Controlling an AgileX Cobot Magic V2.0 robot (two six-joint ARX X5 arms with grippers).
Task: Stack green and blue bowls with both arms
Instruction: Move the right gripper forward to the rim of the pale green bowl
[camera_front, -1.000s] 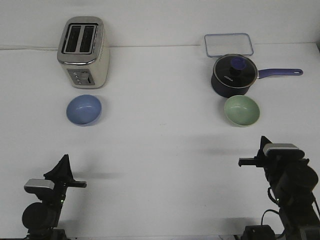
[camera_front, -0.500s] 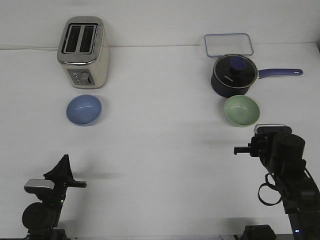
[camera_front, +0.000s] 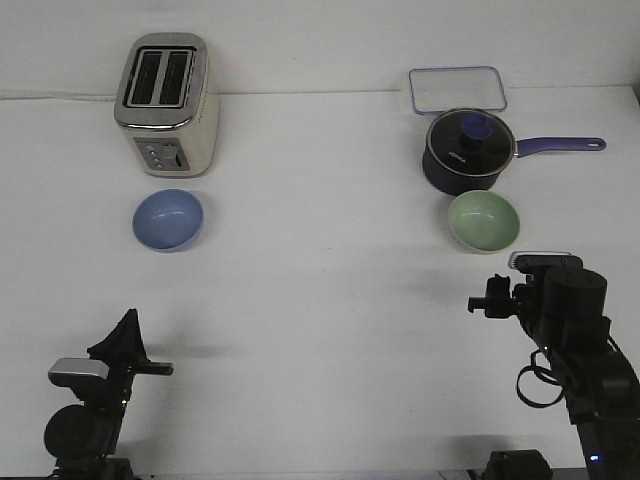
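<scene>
The blue bowl (camera_front: 168, 220) sits upright on the white table, left of centre, just in front of the toaster. The green bowl (camera_front: 484, 221) sits upright on the right, directly in front of the saucepan. Both bowls are empty and far apart. My left gripper (camera_front: 127, 330) rests low at the near left edge, well short of the blue bowl. My right gripper (camera_front: 488, 298) is raised at the near right, a short way in front of the green bowl and not touching it. Neither gripper's jaw gap shows.
A silver toaster (camera_front: 165, 103) stands at the back left. A dark saucepan (camera_front: 468, 150) with a glass lid and a purple handle pointing right stands close behind the green bowl. A clear rectangular container (camera_front: 457, 89) lies behind it.
My right arm has lowered and reached forward toward the green bowl, its wrist turning. The left arm and both bowls have not moved.
</scene>
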